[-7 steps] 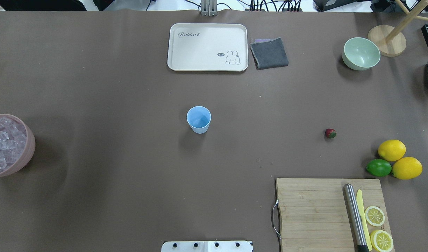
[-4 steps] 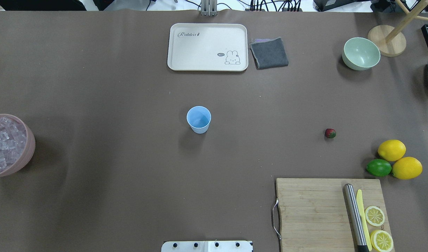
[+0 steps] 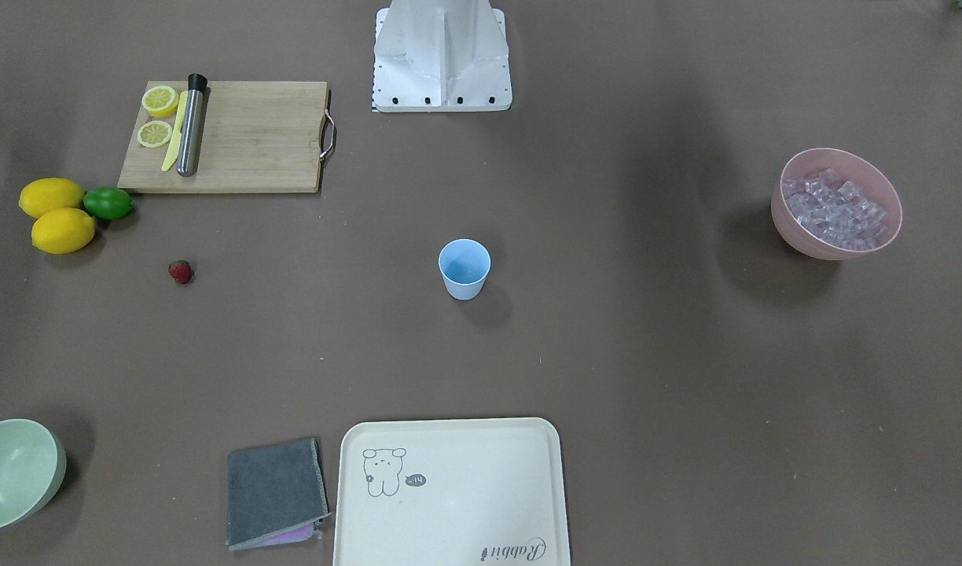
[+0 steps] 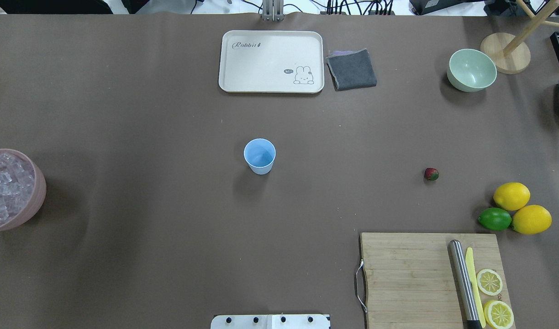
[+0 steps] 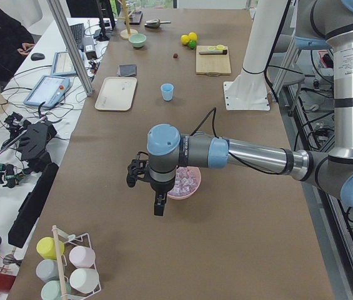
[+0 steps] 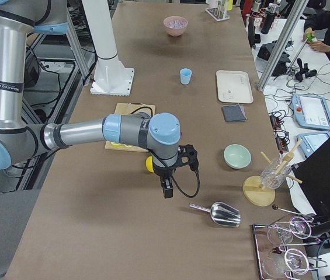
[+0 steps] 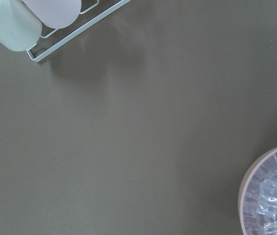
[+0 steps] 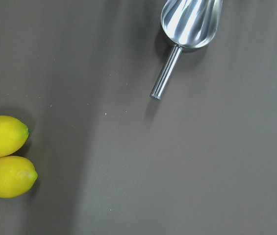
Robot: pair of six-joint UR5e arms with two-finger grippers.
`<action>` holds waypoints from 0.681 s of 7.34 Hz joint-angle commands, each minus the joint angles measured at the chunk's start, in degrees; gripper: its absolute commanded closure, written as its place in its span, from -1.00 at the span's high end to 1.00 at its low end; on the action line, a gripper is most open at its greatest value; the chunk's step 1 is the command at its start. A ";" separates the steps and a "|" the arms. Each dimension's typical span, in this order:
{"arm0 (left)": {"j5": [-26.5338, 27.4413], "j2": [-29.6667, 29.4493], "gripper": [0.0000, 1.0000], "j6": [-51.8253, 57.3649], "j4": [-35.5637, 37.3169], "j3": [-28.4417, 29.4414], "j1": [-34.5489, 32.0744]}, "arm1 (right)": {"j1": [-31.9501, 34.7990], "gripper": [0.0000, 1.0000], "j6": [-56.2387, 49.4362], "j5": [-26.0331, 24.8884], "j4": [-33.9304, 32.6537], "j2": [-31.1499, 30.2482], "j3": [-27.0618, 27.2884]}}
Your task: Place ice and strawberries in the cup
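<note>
The light-blue cup (image 4: 260, 156) stands upright and empty at the table's middle; it also shows in the front view (image 3: 464, 269). The ice (image 4: 3, 187) fills a pink bowl (image 4: 36, 201) at the left edge, and shows in the left wrist view (image 7: 275, 200). One red strawberry (image 4: 431, 173) lies on the table to the cup's right. My left gripper (image 5: 158, 204) hangs beside the pink bowl. My right gripper (image 6: 167, 189) hangs past the lemons, near a metal scoop. Both show only in side views, so I cannot tell whether they are open or shut.
Two lemons (image 4: 511, 195) and a lime (image 4: 494, 219) lie right of the strawberry. A cutting board (image 4: 407, 278) holds a steel rod and lemon slices. A cream tray (image 4: 270, 61), grey cloth (image 4: 351, 69) and green bowl (image 4: 471, 70) sit at the back. A metal scoop (image 8: 189, 19) lies nearby.
</note>
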 commanded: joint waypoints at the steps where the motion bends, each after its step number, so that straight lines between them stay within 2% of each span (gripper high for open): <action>1: 0.74 -1.20 0.94 2.02 -0.13 2.20 0.79 | 0.09 1.00 0.33 -0.35 -0.07 0.59 0.49; 5: 0.04 -1.03 0.95 1.85 -0.22 1.33 2.54 | 1.05 1.00 0.59 0.17 0.29 -0.02 -1.54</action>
